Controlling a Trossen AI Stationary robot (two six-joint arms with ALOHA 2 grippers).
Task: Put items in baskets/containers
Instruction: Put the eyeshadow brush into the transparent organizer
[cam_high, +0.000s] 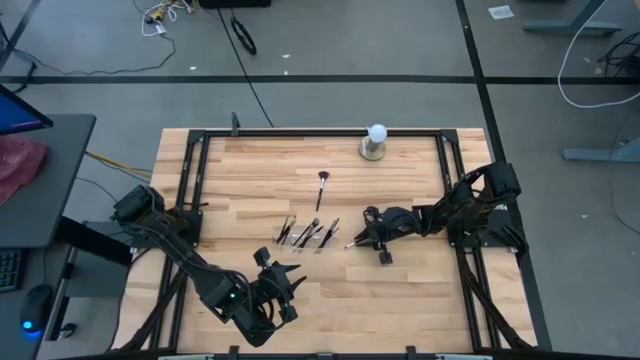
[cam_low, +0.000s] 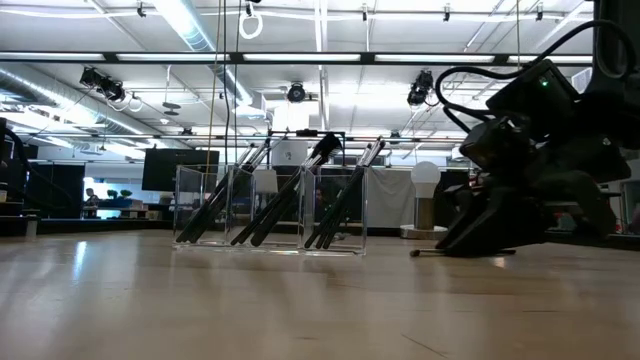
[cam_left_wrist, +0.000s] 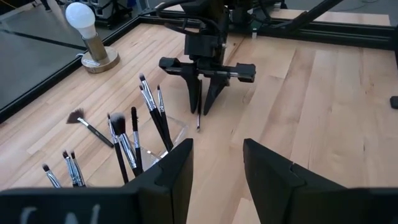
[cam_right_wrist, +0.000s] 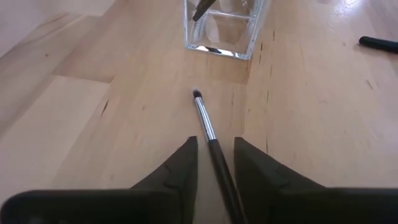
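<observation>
Pale wooden planks make up the bench (cam_high: 400, 290), framed by black rails, with a grey floor and loose cables around it.

Near the bench's middle stands the clear plastic rectangular tray (cam_low: 270, 208), split into compartments, with several thin dark-handled makeup brushes (cam_left_wrist: 134, 140) leaning inside it, bristles up. In the low view three compartments each hold tilted brushes. One fan-headed brush (cam_high: 322, 186) lies alone on the wood, between the tray and the white light bulb on a round wooden base (cam_high: 375, 142) that sits at the far edge.

The right end effector (cam_high: 366, 238) is down at the bench just beside the tray's right end. A single slim brush with a silver ferrule and small dark tip (cam_right_wrist: 208, 134) lies between its two dark fingers (cam_right_wrist: 177, 171), the tip pointing toward the tray and stopping near its wall without touching it. The fingers stand on either side of the handle with small gaps, so the brush is straddled rather than clamped; the jaws are closing.

The left end effector (cam_high: 283, 290) waits near the bench's front edge, well apart from the tray, its fingers (cam_left_wrist: 168, 177) spread and holding nothing.
</observation>
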